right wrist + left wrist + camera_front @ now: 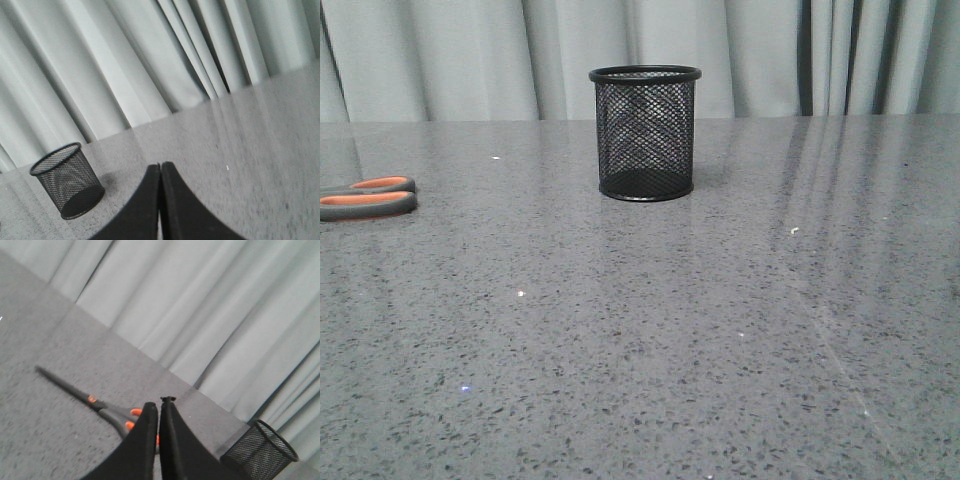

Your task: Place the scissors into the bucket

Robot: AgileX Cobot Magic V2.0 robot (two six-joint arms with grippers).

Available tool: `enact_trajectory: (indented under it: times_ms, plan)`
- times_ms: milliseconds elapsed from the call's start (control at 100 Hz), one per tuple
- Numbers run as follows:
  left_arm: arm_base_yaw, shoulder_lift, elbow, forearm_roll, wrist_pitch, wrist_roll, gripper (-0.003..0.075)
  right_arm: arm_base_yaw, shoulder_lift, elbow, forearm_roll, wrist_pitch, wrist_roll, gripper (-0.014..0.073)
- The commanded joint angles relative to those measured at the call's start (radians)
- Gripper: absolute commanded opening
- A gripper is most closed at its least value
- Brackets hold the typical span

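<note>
While the bucket [645, 133] stands upright on the grey speckled desk [650, 340] toward its far edge, about midway between the left and right edges, nothing can be seen inside it: through the black mesh only the dark solid base shows. Its rolled rim is level and its base ring rests flat on the desk. The scissors [367, 197] lie flat at the left edge of the desk, well apart from the bucket; in the front view only the grey handle loops lined in orange show, the rest being cut off by the frame. In the left wrist view the scissors [87, 399] are closed, dark blades pointing away from the bucket [260, 451], handles partly hidden behind the left gripper [159, 407]. Its fingers [145, 440] are pressed together and hold nothing, above the desk near the handles. The right gripper [160, 167] likewise has its fingers [177, 205] closed on nothing, with the bucket [66, 179] off to one side. Pale curtains [470, 55] hang behind the far edge.
</note>
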Motion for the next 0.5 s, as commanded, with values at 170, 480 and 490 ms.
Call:
enact_trajectory:
  times_ms: [170,480,490]
  plan:
    - [-0.007,0.263,-0.42,0.346,0.229,0.031,-0.002,-0.007,0.274,-0.312,-0.174,0.144,-0.006,-0.0053]
    - [-0.007,0.66,-0.74,0.386,0.472,0.273,-0.002,-0.007,0.716,-0.632,-0.235,0.333,-0.032,-0.0054]
    - [-0.007,0.668,-0.751,0.387,0.483,0.278,-0.002,-0.007,0.724,-0.646,-0.235,0.343,-0.034,-0.0054]
